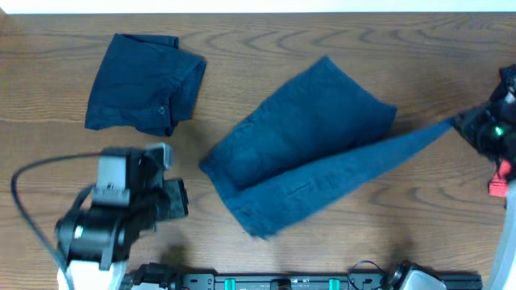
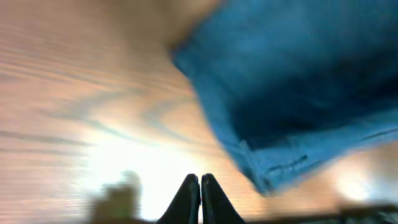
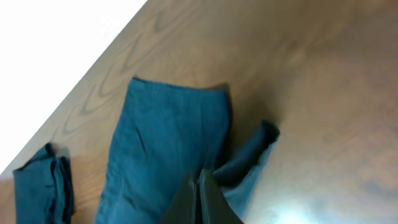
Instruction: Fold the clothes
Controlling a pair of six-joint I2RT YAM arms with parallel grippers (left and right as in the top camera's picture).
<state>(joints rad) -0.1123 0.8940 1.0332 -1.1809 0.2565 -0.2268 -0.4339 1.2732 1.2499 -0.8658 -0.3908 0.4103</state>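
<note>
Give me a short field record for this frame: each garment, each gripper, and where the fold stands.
folded shorts: dark navy, folded, far left of the table, clear of both grippers
spread garment: blue, lying diagonally mid-table, one corner stretched to a point toward the right edge
left gripper: shut, empty, over bare wood beside the spread garment
right gripper: shut on the spread garment's stretched corner
stage: one piece folded, second not yet folded
</note>
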